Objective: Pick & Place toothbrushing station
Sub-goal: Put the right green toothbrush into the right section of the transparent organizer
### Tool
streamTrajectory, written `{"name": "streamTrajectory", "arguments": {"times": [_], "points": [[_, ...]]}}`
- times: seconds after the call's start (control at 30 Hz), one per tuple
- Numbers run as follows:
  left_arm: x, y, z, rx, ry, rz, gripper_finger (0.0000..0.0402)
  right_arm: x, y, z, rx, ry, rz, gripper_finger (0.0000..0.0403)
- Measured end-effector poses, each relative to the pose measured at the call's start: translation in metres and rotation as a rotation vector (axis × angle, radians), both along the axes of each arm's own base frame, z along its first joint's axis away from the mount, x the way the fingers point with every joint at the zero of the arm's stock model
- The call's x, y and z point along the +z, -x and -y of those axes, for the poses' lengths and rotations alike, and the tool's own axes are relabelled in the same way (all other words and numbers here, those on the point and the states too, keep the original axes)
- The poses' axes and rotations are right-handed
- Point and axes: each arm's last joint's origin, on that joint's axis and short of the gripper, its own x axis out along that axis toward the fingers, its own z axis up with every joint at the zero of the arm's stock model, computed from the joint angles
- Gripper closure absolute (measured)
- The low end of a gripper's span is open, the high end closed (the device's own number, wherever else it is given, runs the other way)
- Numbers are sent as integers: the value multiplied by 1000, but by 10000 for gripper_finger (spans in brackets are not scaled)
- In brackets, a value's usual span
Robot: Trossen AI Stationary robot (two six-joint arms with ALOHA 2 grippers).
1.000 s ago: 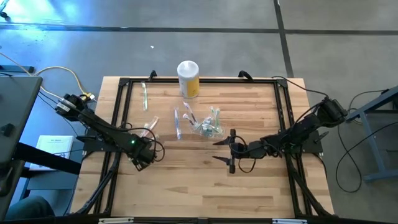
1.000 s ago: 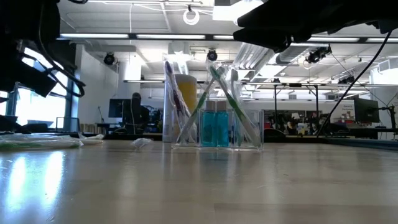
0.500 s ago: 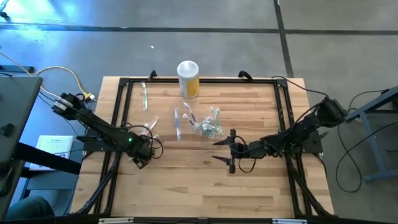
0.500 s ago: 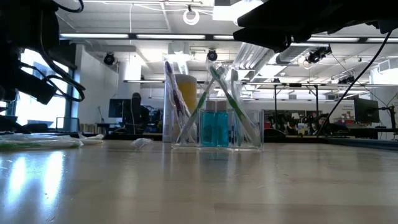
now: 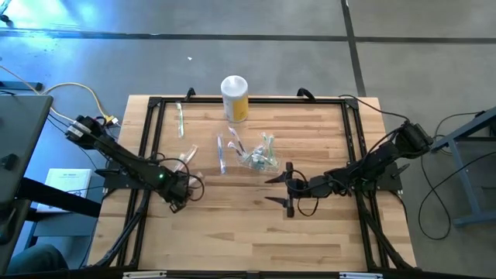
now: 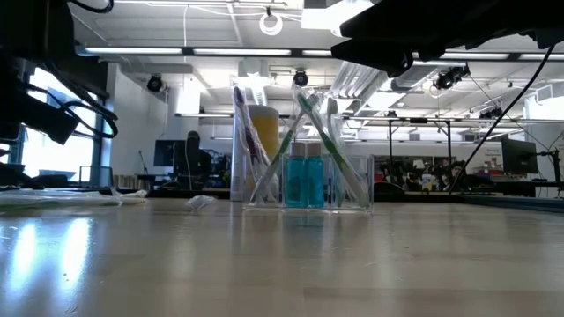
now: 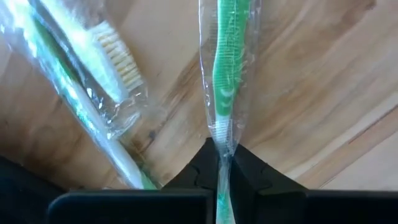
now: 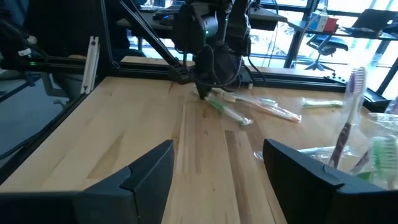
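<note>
My left gripper (image 5: pixel 180 188) stands near the table's left side, shut on a green toothbrush (image 7: pixel 227 56) in a clear wrapper. A second wrapped toothbrush (image 7: pixel 93 93) lies slantwise beside it. The clear holder (image 5: pixel 260 160) stands at the table's middle with several toothbrushes and blue tubes upright in it (image 6: pixel 307 180). My right gripper (image 5: pixel 277 188) waits open just near of the holder, level, with nothing between its fingers (image 8: pixel 217 168). The right wrist view shows my left gripper (image 8: pixel 204 93) pointing down at the loose toothbrushes. My left gripper pinches the green toothbrush through its wrapper between the two fingers, on the thin stretch of the handle (image 7: pixel 221 134) toward its near end. The fingers come from above, pointing down, and lie across the toothbrush. The toothbrush (image 8: pixel 230 112) appears to lie flat on the table.
A white-topped yellow canister (image 5: pixel 235 97) stands at the far middle. More wrapped toothbrushes lie loose (image 5: pixel 221 153), (image 5: pixel 180 120). A black frame (image 5: pixel 151 139) runs round the table's edge. The near half of the wooden top (image 5: pixel 248 232) is bare.
My left gripper has shut on the green toothbrush, staying at nearly the same spot by the loose toothbrushes. My right gripper has kept still.
</note>
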Motion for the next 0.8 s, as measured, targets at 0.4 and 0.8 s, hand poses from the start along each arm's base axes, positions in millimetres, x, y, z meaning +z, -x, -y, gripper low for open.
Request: {"name": "streamTrajectory", "arguments": {"times": [0.4,0.8], "points": [[67,-32,46,-489,-220,355,399,-2,-1,-1,107,-97,-27,165],[84,-85,103,-1241,-836,331,400,-1,-8,16,183,-483,-87,165]]}}
